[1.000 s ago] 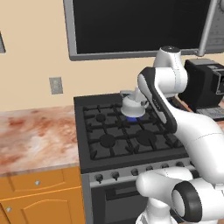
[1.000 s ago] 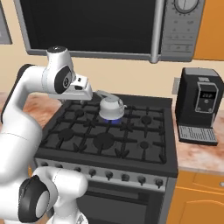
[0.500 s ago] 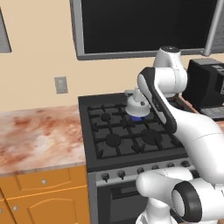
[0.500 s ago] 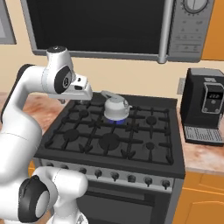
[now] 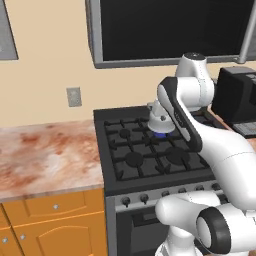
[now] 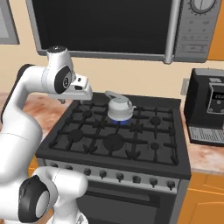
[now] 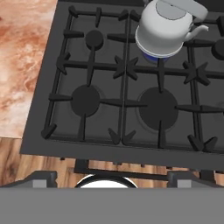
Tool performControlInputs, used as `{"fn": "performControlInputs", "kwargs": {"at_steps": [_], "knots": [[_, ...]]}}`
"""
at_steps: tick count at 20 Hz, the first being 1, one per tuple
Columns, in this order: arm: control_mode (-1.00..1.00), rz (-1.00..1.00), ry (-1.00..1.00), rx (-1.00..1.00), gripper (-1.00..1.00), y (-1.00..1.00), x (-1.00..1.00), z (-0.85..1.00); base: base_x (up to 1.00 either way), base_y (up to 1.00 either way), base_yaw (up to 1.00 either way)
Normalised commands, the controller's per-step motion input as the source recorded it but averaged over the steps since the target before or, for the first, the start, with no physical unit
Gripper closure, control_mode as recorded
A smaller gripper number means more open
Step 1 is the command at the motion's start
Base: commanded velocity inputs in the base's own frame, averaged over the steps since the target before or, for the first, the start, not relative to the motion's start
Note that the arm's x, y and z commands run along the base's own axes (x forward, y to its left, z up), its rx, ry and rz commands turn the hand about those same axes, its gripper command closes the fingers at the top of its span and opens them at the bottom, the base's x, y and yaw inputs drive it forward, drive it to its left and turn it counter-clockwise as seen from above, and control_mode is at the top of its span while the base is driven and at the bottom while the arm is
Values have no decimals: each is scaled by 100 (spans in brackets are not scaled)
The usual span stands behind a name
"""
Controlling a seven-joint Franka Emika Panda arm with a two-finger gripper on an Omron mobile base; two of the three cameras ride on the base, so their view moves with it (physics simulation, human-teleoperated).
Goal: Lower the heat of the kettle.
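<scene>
While the kettle (image 6: 120, 107) sits on the back middle burner of the stove (image 6: 87, 146) with a blue flame under it, the gripper (image 6: 83, 87) hangs up in front of the stove, well apart from it. Can't tell how open the fingers are, though nothing looks held. Knobs (image 6: 118, 177) line the front panel, coffee machine (image 6: 209, 111) on the counter to the right.
</scene>
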Motion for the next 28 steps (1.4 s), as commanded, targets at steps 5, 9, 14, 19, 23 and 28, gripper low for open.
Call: {"fn": "performControlInputs", "kwargs": {"at_steps": [5, 9, 14, 19, 23, 28], "knots": [[100, 0, 0, 0, -100, 0, 0, 0, 0, 32, 0], [100, 0, 0, 0, -100, 0, 0, 0, 0, 26, 0], [100, 0, 0, 0, -100, 0, 0, 0, 0, 27, 0], [100, 0, 0, 0, -100, 0, 0, 0, 0, 15, 0], [-100, 0, 0, 0, -100, 3, 0, -1, 0, 1, 0], [-100, 0, -1, 3, -100, -33, 0, -9, 0, 0, 0]]}}
